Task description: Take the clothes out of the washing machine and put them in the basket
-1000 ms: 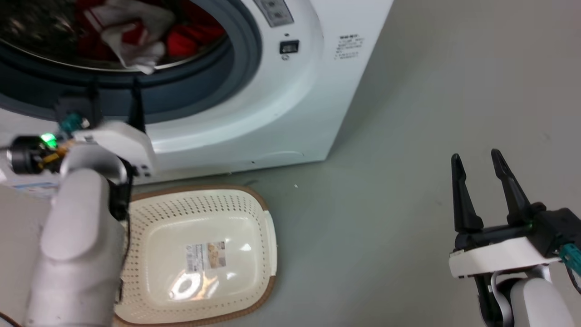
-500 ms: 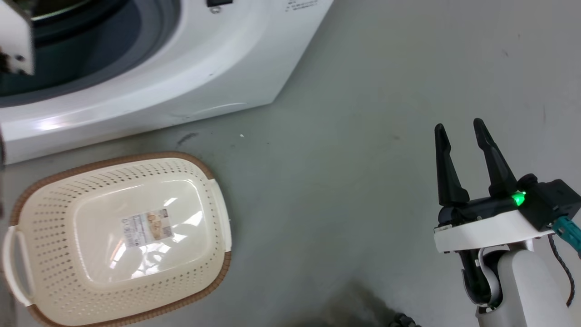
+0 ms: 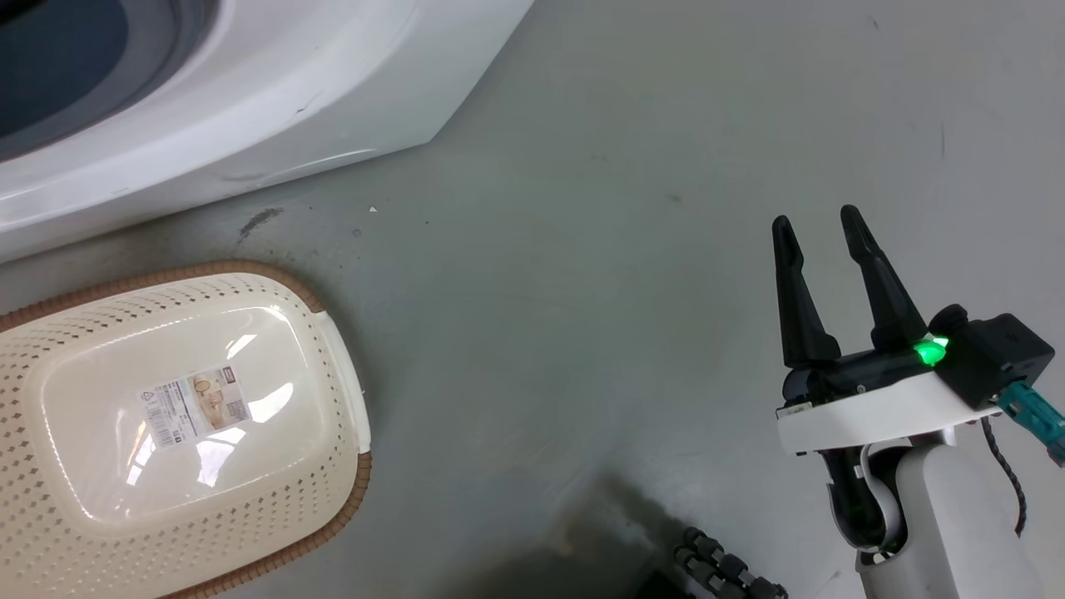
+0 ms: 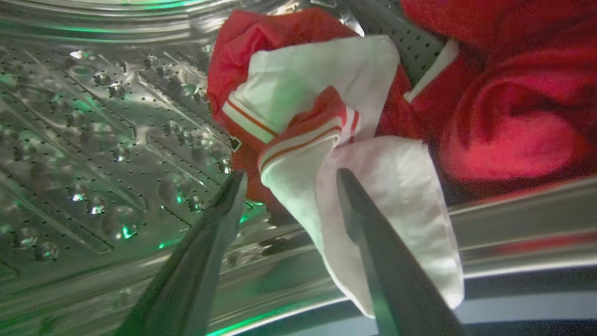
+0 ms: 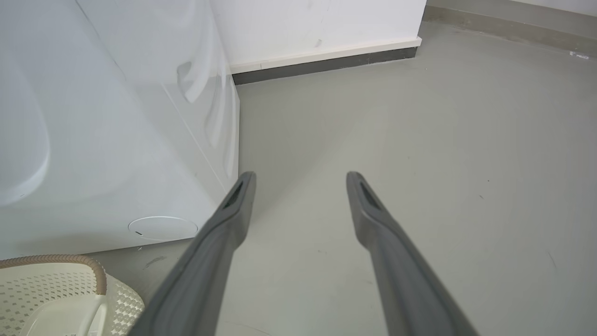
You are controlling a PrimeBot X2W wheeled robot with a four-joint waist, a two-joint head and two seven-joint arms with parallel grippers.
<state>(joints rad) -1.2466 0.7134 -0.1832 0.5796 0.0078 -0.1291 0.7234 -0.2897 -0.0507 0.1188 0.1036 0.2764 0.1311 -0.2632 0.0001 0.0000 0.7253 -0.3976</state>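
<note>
The clothes (image 4: pixel 326 116) lie straight ahead of the left gripper (image 4: pixel 291 173), heaped at the front lip of the drum (image 4: pixel 93 140).

In the left wrist view the fingers are spread apart and clamp nothing. The striped fold of one red garment sits in the gap between them, and its pale lining hangs over the lip, its long axis running roughly along the fingers. One finger crosses in front of that flap, but I cannot tell whether it touches the cloth. The left arm is plainly the nearer one, so a short reach forward and a squeeze should catch the fold. The right gripper (image 3: pixel 816 216) hovers agape and empty over the floor (image 3: pixel 582 333), well apart from the washing machine (image 3: pixel 250 108). The basket (image 3: pixel 250 268) stands bare near the machine's front edge.
</note>
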